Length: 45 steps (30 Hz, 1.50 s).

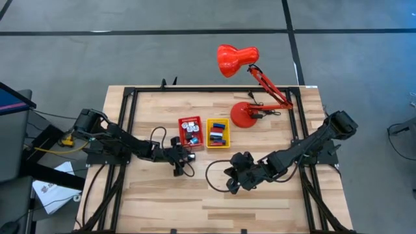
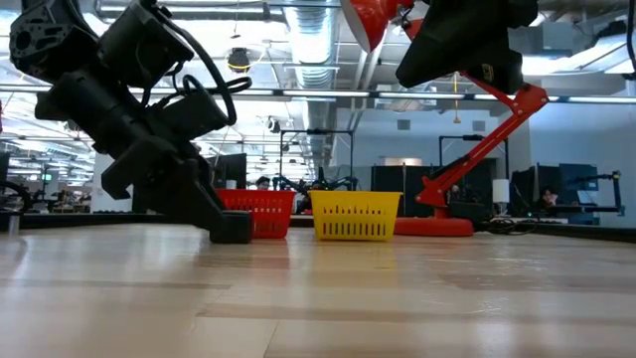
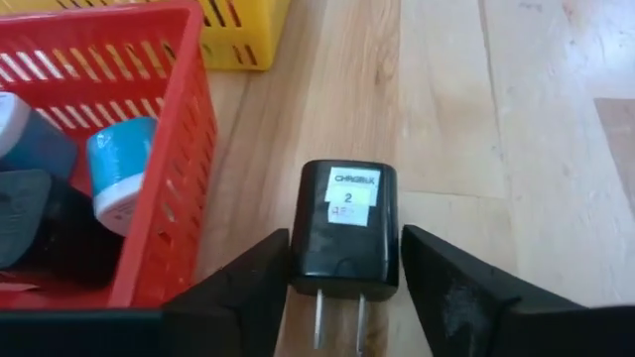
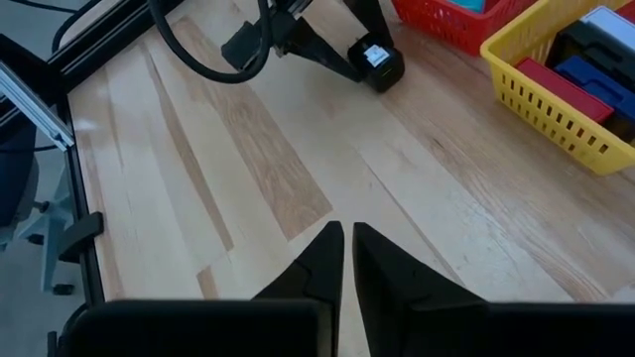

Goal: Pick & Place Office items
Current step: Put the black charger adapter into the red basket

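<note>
Pale wooden planks make up the table [image 1: 260, 201], which sits in a black frame on a grey floor, with a red desk lamp [image 1: 250, 88] near its far edge. Close to the table's middle stand a red bin [image 1: 190, 130] and a yellow bin [image 1: 218, 132], side by side and both already holding small pieces.

The left gripper [image 3: 342, 283] is low at the table, just beside the red bin on the side toward the near edge. A black charger [image 3: 345, 230] lies flat on the wood between its fingers [image 3: 243, 288], label up and prongs pointing back toward the wrist. The fingers flank the charger's sides closely; whether they already press on it is hard to say from the wrist view, so the grasp looks to be under way rather than settled.

The right gripper [image 4: 347, 258] waits over bare wood nearer the near edge, pinched together and holding nothing.

The step in hand appears to be picking up the charger. The next move calls for a firm squeeze on its smooth sides, a lift clear of the bin's wall, and a short carry over a bin before letting go.
</note>
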Motion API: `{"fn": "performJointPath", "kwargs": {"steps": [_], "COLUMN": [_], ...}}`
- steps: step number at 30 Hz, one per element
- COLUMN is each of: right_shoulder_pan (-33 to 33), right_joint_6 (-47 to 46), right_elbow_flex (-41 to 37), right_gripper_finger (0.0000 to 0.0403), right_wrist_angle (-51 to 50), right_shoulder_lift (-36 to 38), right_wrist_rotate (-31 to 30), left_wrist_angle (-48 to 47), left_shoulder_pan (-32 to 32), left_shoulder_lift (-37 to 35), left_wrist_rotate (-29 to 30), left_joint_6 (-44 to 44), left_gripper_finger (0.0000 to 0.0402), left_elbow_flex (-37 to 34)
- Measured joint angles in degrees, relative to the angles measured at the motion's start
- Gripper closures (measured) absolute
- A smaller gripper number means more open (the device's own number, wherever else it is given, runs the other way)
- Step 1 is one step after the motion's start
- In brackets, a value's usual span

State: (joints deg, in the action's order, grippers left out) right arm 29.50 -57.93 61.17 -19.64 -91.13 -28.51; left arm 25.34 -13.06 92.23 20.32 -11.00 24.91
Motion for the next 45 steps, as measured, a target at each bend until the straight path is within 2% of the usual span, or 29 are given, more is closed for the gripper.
{"fn": "performJointPath", "kwargs": {"steps": [6, 10, 15, 19, 21, 23, 26, 30, 34, 36, 40, 45], "right_shoulder_pan": [0.0, 0.02, -0.95, -4.36, -6.73, -8.28, -9.83, -12.23, -14.82, -16.4, -19.37, -21.32], "right_joint_6": [0.35, 1.12, 2.24, -3.64, -3.93, 5.22, 23.69, 33.95, 38.75, 38.81, 37.99, 37.1], "right_elbow_flex": [0.02, 0.03, 0.04, 0.04, 0.04, 0.06, 0.19, 1.1, 4.51, 7.04, 12.52, 16.38], "right_gripper_finger": [0.0381, 0.0381, 0.0381, 0.0381, 0.0381, 0.0381, 0.0381, 0.0381, 0.0381, 0.0381, 0.0381, 0.0381], "right_wrist_angle": [0.0, 0.07, 2.02, 6.51, 12.23, 19.75, 31.48, 39.27, 38.8, 35.38, 25.32, 15.4], "right_shoulder_lift": [0.0, -0.02, -0.04, 0.27, 0.85, 1.51, 1.52, 1.51, 1.49, 1.49, 1.46, 1.46], "right_wrist_rotate": [0.04, 0.09, 0.11, 0.46, 1.98, 4.26, 8.61, 9.39, 9.37, 12.91, 20.3, 22.51], "left_wrist_angle": [0.2, -0.64, -3.96, -4.57, -4.65, -4.31, -4.24, -4.29, -4.42, -4.44, -4.58, -3.06], "left_shoulder_pan": [-0.06, -0.37, -0.45, -0.15, 0.01, 0.05, 0.11, -0.04, -0.04, -0.05, -0.48, -0.48], "left_shoulder_lift": [0.0, -3.51, -15.33, -25.65, -29.37, -32.48, -35.82, -38.16, -38.02, -37.22, -35.2, -32.58], "left_wrist_rotate": [-0.85, -4.72, -6.87, -5.83, -5.34, -5.38, -5.69, -7.0, -12.59, -14.74, -15.02, -15.02], "left_joint_6": [-0.02, -3.18, -8.24, -6.03, -4.92, -5.34, -9.16, -14.72, -19.95, -23.0, -25.27, -25.29], "left_gripper_finger": [0.026, 0.0261, 0.0252, 0.0251, 0.0255, 0.0256, 0.0252, 0.0253, 0.0254, 0.0253, 0.0255, 0.0254], "left_elbow_flex": [0.0, 0.61, 2.79, 4.15, 4.44, 4.46, 4.42, 4.42, 4.42, 4.42, 4.42, 4.37]}}
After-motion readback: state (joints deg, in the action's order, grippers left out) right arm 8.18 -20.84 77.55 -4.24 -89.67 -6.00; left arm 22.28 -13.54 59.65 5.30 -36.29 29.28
